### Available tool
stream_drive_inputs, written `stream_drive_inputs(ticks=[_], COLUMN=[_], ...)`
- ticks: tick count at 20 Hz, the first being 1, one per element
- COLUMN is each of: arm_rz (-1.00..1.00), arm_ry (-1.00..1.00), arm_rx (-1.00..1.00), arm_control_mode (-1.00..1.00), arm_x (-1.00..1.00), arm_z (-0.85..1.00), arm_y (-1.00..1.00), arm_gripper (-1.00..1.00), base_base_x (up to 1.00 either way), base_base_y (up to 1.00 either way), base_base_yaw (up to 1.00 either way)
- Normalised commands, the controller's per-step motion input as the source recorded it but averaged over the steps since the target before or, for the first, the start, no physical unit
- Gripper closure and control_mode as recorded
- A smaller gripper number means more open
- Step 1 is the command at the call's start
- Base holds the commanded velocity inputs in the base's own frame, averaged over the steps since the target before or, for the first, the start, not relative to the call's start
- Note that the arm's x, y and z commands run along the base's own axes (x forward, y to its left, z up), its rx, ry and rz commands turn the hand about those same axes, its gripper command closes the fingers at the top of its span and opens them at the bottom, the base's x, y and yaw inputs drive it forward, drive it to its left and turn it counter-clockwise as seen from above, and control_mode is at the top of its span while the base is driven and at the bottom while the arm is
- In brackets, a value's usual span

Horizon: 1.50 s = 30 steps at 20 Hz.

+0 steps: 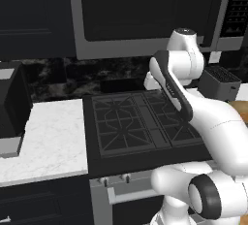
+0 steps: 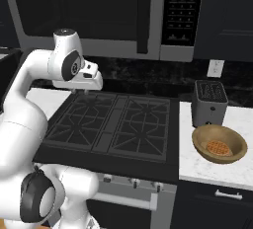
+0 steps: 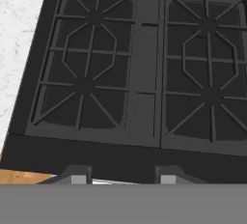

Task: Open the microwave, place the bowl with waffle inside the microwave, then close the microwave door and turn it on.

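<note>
A home kitchen: a black gas stove [image 2: 116, 124] with cast grates sits between white marble counter [image 1: 46, 141] sections, with an oven handle [image 2: 126, 201] below. A grey-framed microwave [image 2: 99, 11] hangs above it among dark cabinets [image 2: 227, 16]. A grey slotted toaster [image 2: 209, 102] and a wall outlet [image 2: 215, 68] stand against the dark stone backsplash [image 2: 163, 80].
</note>
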Motion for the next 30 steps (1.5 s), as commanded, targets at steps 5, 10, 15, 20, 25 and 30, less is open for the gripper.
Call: stream_drive_inputs(ticks=[5,10,15,20,25,30], arm_rz=[-0.01,-0.1,-0.15,-0.14,-0.11,-0.05], arm_ry=[-0.13,-0.13,-0.14,-0.17,-0.3,-0.34], arm_rx=[0.01,0.0,0.0,0.0,0.0,0.0], arm_control_mode=[-1.0,-1.0,-1.0,-1.0,-1.0,-1.0], arm_x=[-0.01,-0.05,0.0,0.0,0.0,0.0], arm_z=[0.07,0.26,0.27,0.39,0.45,0.44], arm_y=[-0.15,-0.43,-0.81,-0.82,-0.72,-0.53], arm_gripper=[-1.0,-1.0,-1.0,-1.0,-1.0,-1.0], base_base_x=[0.0,0.0,0.0,0.0,0.0,0.0], base_base_y=[0.0,0.0,0.0,0.0,0.0,0.0], base_base_yaw=[0.0,0.0,0.0,0.0,0.0,0.0])
